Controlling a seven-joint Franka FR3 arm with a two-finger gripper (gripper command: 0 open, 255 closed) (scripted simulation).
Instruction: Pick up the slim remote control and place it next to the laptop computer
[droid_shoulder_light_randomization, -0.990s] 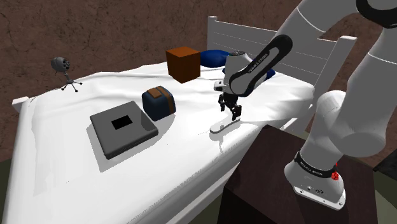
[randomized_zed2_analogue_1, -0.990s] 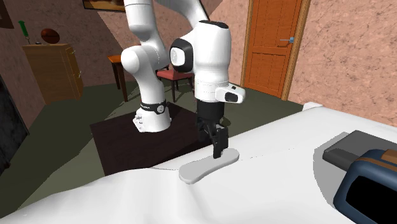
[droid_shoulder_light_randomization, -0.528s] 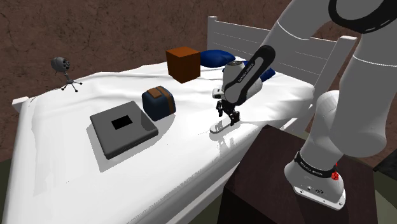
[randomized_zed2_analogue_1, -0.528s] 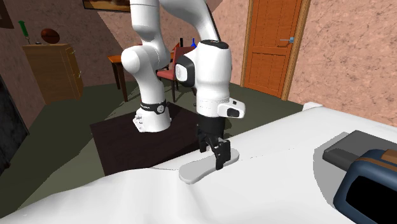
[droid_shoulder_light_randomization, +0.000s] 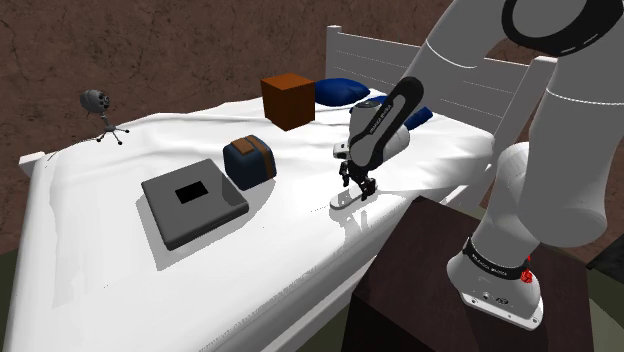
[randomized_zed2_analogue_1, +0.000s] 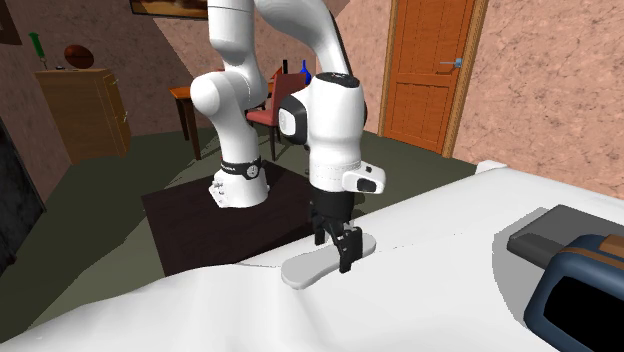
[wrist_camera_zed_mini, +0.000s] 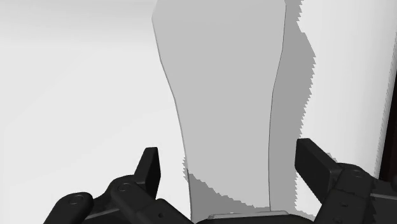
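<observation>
Shoulder view, over the white bed: a small grey camera on a tripod stands at the far edge, at 10 o'clock from the closed dark grey laptop. A blue and brown bag sits just beside the laptop, at its 2 o'clock. A brown box and a blue pillow lie near the white headboard. At 3 o'clock from the laptop, well apart from it, the slim white remote lies flat on the bed, near the edge by the dark stand. The jaws are down over the middle of it, set wide. In the wrist view the remote runs between the two fingers with a gap on each side, untouched.
</observation>
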